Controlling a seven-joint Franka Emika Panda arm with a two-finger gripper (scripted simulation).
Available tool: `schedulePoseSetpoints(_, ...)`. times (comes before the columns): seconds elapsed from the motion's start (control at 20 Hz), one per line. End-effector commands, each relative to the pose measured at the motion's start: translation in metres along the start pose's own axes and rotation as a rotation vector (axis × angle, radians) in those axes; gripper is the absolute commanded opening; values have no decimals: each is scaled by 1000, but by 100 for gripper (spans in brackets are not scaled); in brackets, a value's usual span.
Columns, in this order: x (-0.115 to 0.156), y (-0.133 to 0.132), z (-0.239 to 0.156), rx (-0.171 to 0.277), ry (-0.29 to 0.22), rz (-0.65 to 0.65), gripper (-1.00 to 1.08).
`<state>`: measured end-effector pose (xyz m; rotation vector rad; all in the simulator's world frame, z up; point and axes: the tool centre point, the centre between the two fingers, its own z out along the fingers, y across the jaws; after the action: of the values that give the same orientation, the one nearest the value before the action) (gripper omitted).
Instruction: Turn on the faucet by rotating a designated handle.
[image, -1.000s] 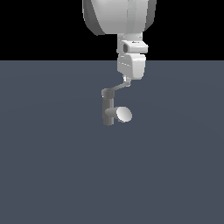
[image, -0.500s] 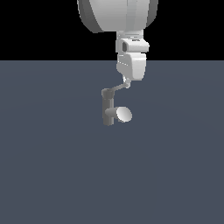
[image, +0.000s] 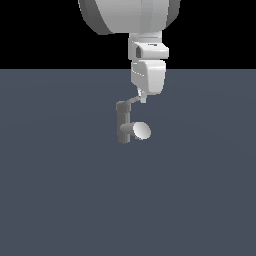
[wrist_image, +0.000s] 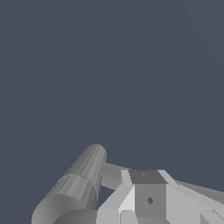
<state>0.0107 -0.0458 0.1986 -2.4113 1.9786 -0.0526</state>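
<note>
So from where I'm standing, closest to me is just bare grey table (image: 60, 200), nothing on it, and then a bit further back the faucet (image: 123, 122) stands upright with its stubby spout poking toward the exterior view's right, pale oval face out front. The handle (image: 131, 101) sticks off the top cap toward the exterior view's right, angled slightly up, and the gripper (image: 143, 98) is sitting right at its outer end, touching or as good as. Compared with a second ago not much has shifted: the big white arm behind has swung a little and the wrist looks a touch reoriented, and the handle has swung a little too, but the spout hasn't budged. So I'd guess the turn has barely started. The fingers (wrist_image: 144, 192) honestly I can't tell, the wrist view is mostly open grey with the gripper and faucet only in its lower part, so wide or narrow is anyone's call. Behind all that it's just black.
</note>
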Motion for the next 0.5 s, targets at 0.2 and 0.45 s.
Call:
schedulePoseSetpoints(0.2,-18,8,5,-14,-3,0,-100)
schedulePoseSetpoints(0.45,-48,15,10,-25,-7,-2,-100)
